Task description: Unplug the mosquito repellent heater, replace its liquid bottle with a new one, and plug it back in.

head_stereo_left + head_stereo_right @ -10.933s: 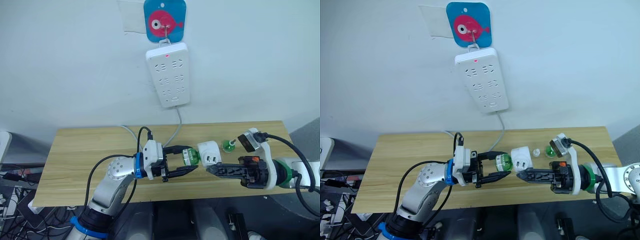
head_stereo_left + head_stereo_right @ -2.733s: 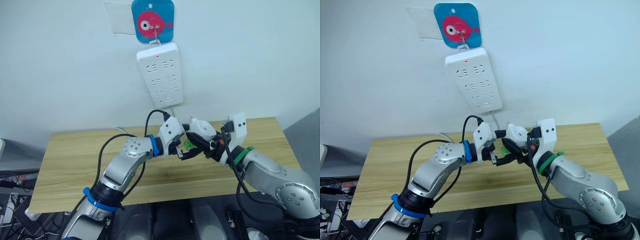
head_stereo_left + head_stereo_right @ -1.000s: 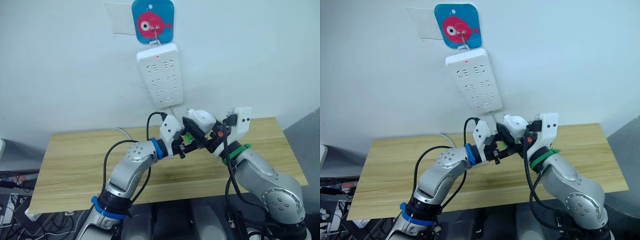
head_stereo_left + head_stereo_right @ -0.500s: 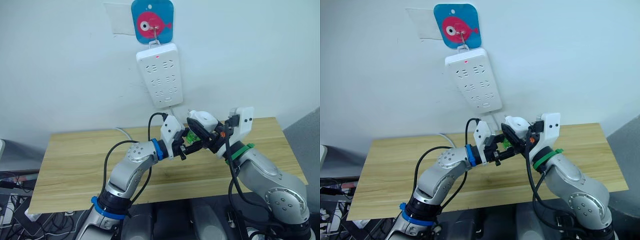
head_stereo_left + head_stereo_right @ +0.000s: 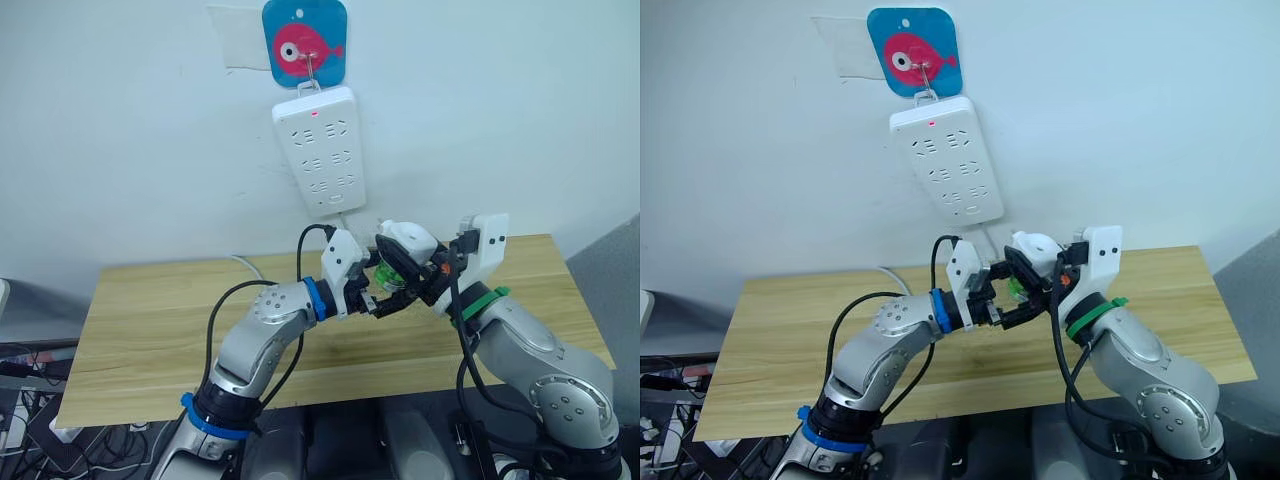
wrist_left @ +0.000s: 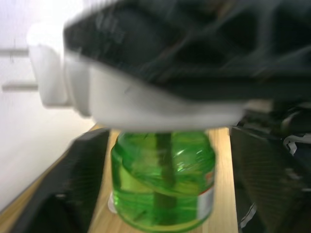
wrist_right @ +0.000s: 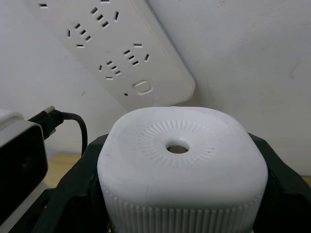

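Observation:
The mosquito repellent heater (image 5: pixel 405 240), a small white rounded unit with a round vent hole (image 7: pixel 178 147), is held in the air above the table. My right gripper (image 5: pixel 412 258) is shut on it, one black finger on each side. A green liquid bottle (image 6: pixel 163 184) hangs from the heater's underside. Around that bottle my left gripper (image 5: pixel 386 287) stands open, and the left wrist view shows a gap between each finger and the glass. The heater's two plug pins (image 6: pixel 19 68) stick out toward the wall.
A long white power strip (image 5: pixel 320 150) with a red light hangs on the wall from a blue fish hook plate (image 5: pixel 305 40), just above the heater. Its cable runs down onto the wooden table (image 5: pixel 150 310).
My left gripper's fingers have spread apart and let go of the green bottle. The right gripper still holds the heater in about the same place.

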`<state>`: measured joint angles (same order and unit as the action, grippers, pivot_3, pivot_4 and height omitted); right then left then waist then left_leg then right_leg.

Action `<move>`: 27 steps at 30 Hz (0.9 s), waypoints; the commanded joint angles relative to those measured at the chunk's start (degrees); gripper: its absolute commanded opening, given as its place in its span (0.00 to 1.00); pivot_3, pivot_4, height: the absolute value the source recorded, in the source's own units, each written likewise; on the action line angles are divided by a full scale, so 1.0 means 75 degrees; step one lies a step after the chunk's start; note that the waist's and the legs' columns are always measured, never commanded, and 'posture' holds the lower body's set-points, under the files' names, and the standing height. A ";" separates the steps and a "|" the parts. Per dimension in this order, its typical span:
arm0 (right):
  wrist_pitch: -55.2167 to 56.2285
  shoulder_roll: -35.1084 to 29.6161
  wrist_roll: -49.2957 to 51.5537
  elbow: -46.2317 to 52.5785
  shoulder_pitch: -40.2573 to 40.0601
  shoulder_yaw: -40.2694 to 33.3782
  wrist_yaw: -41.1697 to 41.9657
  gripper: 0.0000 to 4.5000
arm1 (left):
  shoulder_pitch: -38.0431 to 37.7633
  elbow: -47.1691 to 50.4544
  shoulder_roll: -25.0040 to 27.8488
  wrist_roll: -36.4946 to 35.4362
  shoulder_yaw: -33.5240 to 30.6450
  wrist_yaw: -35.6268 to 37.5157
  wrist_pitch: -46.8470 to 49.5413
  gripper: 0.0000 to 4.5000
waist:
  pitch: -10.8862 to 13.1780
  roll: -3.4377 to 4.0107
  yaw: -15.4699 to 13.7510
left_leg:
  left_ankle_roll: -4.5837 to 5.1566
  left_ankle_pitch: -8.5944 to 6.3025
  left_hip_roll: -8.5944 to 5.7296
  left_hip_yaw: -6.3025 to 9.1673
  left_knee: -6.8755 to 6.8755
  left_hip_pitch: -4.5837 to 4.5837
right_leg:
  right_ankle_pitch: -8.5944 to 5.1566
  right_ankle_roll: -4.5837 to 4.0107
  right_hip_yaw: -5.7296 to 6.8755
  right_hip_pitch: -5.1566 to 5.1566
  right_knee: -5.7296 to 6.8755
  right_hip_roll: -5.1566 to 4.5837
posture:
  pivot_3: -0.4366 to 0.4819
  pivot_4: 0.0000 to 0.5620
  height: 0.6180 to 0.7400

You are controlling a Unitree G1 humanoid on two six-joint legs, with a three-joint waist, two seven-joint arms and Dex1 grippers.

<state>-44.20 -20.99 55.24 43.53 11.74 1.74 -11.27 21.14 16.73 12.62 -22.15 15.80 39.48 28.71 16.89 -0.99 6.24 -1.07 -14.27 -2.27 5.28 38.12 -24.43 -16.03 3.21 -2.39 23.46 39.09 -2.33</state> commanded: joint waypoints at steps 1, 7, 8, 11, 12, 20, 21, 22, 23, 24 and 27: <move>0.0214 -0.0223 -0.0317 0.0254 -0.0169 -0.0205 0.0416 0.67 | -0.0283 0.0918 0.0429 -0.0395 -0.0395 0.0121 0.0290 1.00 | -0.0001 0.0001 0.0006 | 0.0000 0.0000 0.0000 0.0000 0.0000 0.0000 | 0.0000 0.0000 -0.0001 0.0000 0.0000 0.0000 | 0.28 0.45 1.00; 0.0255 -0.0711 -0.0426 0.0373 -0.0245 -0.0617 0.1157 0.67 | -0.1049 0.1644 0.1223 -0.0838 -0.1499 0.0283 -0.0113 1.00 | -0.0028 0.0005 0.0002 | -0.0002 0.0001 0.0002 0.0001 -0.0001 0.0002 | 0.0000 0.0000 -0.0002 0.0002 0.0000 -0.0001 | 0.29 0.43 1.00; 0.0253 -0.0799 -0.0330 0.0436 -0.0246 -0.0720 0.1308 0.67 | -0.1223 0.1697 0.1266 -0.0875 -0.1730 0.0314 -0.0362 1.00 | -0.0031 0.0003 -0.0002 | -0.0002 0.0001 0.0002 -0.0001 -0.0002 0.0002 | 0.0000 0.0000 -0.0003 0.0002 -0.0002 -0.0001 | 0.29 0.42 1.00; 0.0227 -0.1055 -0.0023 0.0633 -0.0202 -0.0904 0.1714 0.67 | -0.1618 0.1681 0.1358 -0.0884 -0.2333 0.0250 -0.0908 1.00 | -0.0050 0.0001 -0.0029 | -0.0002 0.0001 0.0002 -0.0002 -0.0002 0.0002 | 0.0000 0.0000 -0.0003 0.0003 -0.0003 -0.0019 | 0.30 0.41 1.00; 0.0221 -0.1110 0.0040 0.0666 -0.0170 -0.0924 0.1798 0.67 | -0.1670 0.1611 0.1383 -0.0862 -0.2496 0.0208 -0.1034 1.00 | -0.0053 0.0000 -0.0038 | -0.0002 0.0001 0.0002 -0.0001 -0.0002 0.0002 | 0.0000 -0.0001 0.0000 0.0002 -0.0003 -0.0028 | 0.30 0.41 1.00; -0.0021 -0.0974 0.0348 0.0547 0.0410 -0.0760 0.1662 0.67 | -0.0721 0.0050 0.1734 -0.0763 -0.3111 0.0470 -0.1704 1.00 | -0.0112 -0.0012 -0.0175 | -0.0004 0.0003 -0.0003 -0.0001 0.0001 0.0004 | 0.0001 -0.0001 0.0006 0.0000 0.0002 -0.0022 | 0.33 0.41 1.00; -0.0056 -0.0974 0.0373 0.0502 0.0488 -0.0750 0.1646 0.67 | -0.0467 -0.0261 0.1789 -0.0742 -0.3088 0.0619 -0.1805 1.00 | -0.0113 -0.0012 -0.0182 | -0.0005 0.0003 -0.0004 0.0000 0.0001 0.0004 | 0.0001 -0.0001 0.0006 0.0000 0.0001 -0.0021 | 0.33 0.42 1.00; -0.0087 -0.0977 0.0399 0.0462 0.0569 -0.0742 0.1616 0.67 | -0.0203 -0.0592 0.1839 -0.0711 -0.3052 0.0792 -0.1932 1.00 | -0.0112 -0.0013 -0.0195 | -0.0005 0.0003 -0.0005 0.0000 0.0001 0.0004 | 0.0001 -0.0001 0.0007 0.0000 0.0002 -0.0021 | 0.33 0.42 1.00; -0.0117 -0.0979 0.0432 0.0419 0.0648 -0.0742 0.1593 0.67 | 0.0041 -0.0906 0.1858 -0.0684 -0.3015 0.0924 -0.2034 1.00 | -0.0114 -0.0014 -0.0195 | -0.0006 0.0004 -0.0007 0.0001 0.0001 0.0003 | 0.0001 -0.0001 0.0008 0.0000 0.0002 -0.0019 | 0.33 0.42 1.00; -0.0141 -0.0978 0.0454 0.0380 0.0709 -0.0749 0.1581 0.67 | 0.0264 -0.1214 0.1883 -0.0594 -0.2966 0.1042 -0.2194 1.00 | -0.0114 -0.0015 -0.0193 | -0.0006 0.0004 -0.0007 -0.0002 0.0002 0.0003 | 0.0001 0.0000 0.0008 0.0000 0.0002 -0.0007 | 0.33 0.42 1.00; -0.0198 -0.0995 0.0475 0.0313 0.0818 -0.0776 0.1569 0.67 | 0.0794 -0.1973 0.1883 -0.0371 -0.2822 0.1327 -0.2586 1.00 | -0.0116 -0.0016 -0.0177 | -0.0005 0.0004 -0.0006 -0.0005 0.0002 0.0004 | 0.0002 0.0001 0.0004 0.0000 0.0001 -0.0006 | 0.32 0.42 1.00</move>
<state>-45.80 -28.43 57.76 44.65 17.12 -3.20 0.69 25.96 3.46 26.37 -25.91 -5.95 48.00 11.70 16.02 -1.12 4.91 -1.11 -14.25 -2.31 5.25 38.13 -24.39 -16.02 3.22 -2.36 23.46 39.09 -2.38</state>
